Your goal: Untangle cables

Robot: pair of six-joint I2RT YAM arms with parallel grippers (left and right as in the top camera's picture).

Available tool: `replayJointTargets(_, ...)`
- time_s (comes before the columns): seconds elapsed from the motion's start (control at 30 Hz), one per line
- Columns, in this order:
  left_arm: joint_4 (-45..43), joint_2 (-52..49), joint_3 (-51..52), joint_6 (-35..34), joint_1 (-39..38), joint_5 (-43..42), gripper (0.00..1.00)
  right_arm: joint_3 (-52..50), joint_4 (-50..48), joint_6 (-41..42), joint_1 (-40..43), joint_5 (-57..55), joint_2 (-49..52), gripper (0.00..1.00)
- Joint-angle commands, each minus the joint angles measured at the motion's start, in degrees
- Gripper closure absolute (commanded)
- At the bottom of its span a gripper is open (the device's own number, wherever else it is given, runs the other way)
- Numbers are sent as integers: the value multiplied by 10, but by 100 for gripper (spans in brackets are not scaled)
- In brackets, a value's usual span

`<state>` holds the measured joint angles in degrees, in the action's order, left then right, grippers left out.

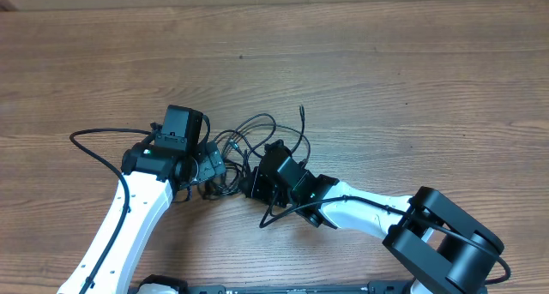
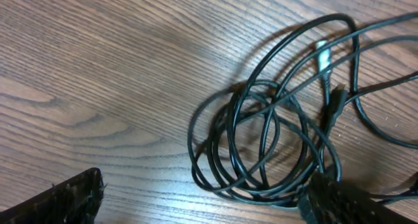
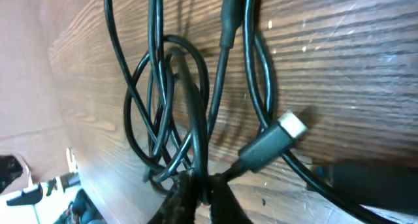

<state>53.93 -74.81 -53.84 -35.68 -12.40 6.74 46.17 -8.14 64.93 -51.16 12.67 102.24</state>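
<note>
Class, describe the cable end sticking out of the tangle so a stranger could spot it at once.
Start at the wooden table, then find the tangle of thin black cables near its middle. From its right side one of them runs toward the far edge and ends in a small plug. It is the only end lying clear of the loops, alone on bare wood.

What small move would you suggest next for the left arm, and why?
Probably lower and close the left gripper on a loop of the cables: it stands open with the coils below and ahead of its fingers, while the right gripper seems pinched on strands, so both could then pull apart.
</note>
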Motion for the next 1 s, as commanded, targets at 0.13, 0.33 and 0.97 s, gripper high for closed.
replayJointTargets(0.13, 1, -2, -6, -5, -4, -2, 8, 7, -4, 0, -3, -2, 3, 96)
replayJointTargets(0.33, 5, -2, -6, -2, -4, -30, 16, 7, -4, 0, 1, 3, 3, 96)
replayJointTargets(0.97, -3, -2, -6, -1, -4, -34, 0, 7, 17, -3, -1, -20, 3, 53)
